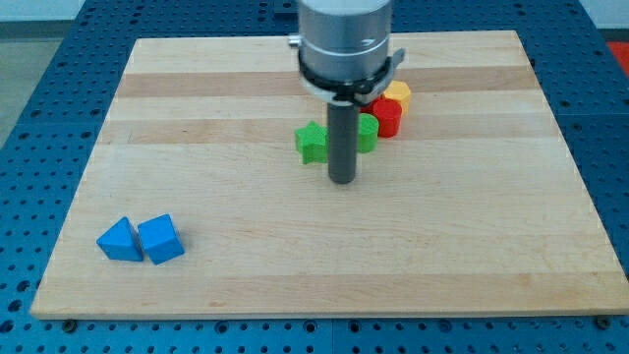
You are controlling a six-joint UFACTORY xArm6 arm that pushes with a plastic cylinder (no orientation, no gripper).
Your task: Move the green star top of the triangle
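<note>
Pale wooden board [324, 246] on a blue pegged bench. No jaws here: just my tip [342, 180], holding nothing, just right of and below green star [312, 142], likely placed for shoving leftward toward blue triangle [120, 240], well apart at lower left.

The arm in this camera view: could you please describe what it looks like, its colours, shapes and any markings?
The arm enters from the view's top as a broad, light grey metallic cylinder. Below it sits a black ring-shaped collar with small tabs sticking out at its sides. From this hangs a straight, dark grey round rod, ending in my tip. No cables or markings show.
</note>
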